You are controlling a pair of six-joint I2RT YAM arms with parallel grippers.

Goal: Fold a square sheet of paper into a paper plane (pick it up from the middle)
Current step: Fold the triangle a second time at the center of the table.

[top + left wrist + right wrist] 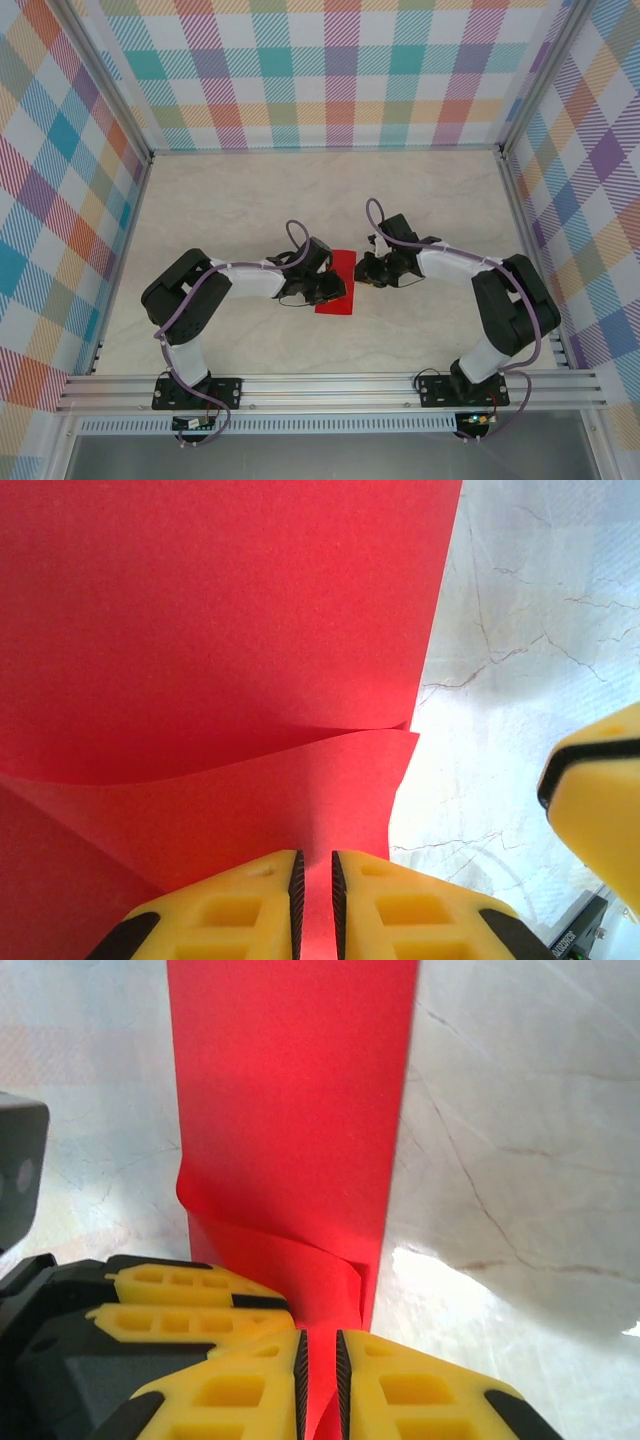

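Now, from overhead, the thin bright red square sheet of paper (335, 305) is seen near the middle of the pale marble-patterned tabletop (230, 200), between the two arms. The left gripper (328, 290) is set on the sheet's left side. The right gripper (361, 271) is at its right edge, a little farther back.

On the left wrist camera, the left gripper (315, 865) is shown almost closed. Its yellow fingers (240, 905) are drawn in to a narrow slit, and red paper is seen in that slit. Ahead of the tips the sheet is doubled over, one layer curving above the other. A yellow finger of the right gripper is glimpsed at the right, above bare tabletop.

On the right wrist camera, the right gripper (320, 1345) is likewise brought nearly together. Its yellow fingers (430, 1390) are over the paper, which runs away as a tall red band with a small curled fold just ahead of the tips. The left gripper's yellow fingers are seen just beside, on the left, against the paper's edge.
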